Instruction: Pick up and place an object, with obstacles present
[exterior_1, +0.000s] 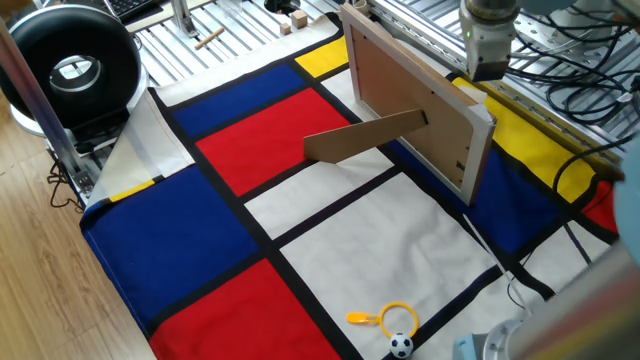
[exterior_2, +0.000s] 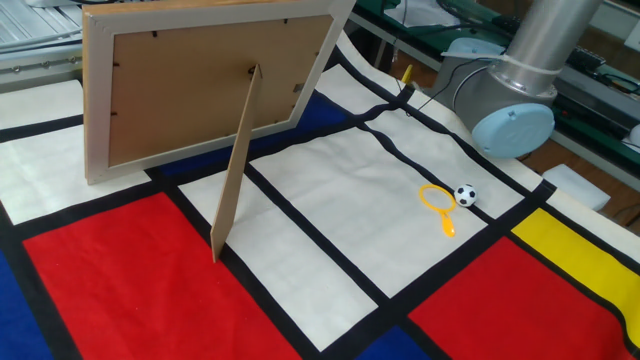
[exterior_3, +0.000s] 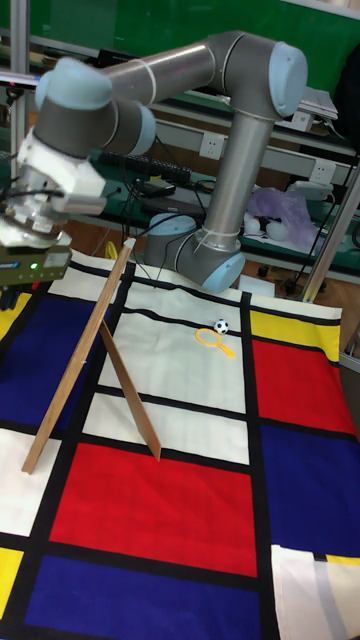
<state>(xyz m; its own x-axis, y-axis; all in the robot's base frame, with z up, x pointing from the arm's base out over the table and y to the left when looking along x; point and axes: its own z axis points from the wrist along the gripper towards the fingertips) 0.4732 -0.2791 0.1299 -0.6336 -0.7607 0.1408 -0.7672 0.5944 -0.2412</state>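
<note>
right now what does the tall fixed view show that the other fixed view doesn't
Only the tall fixed view shows the picture frame edge-on and the whole arm. Only the other fixed view shows the frame's brown board back. Both share the prop leg, yellow ring, toy football and patterned cloth. Only the other fixed view shows a wooden cube.
</note>
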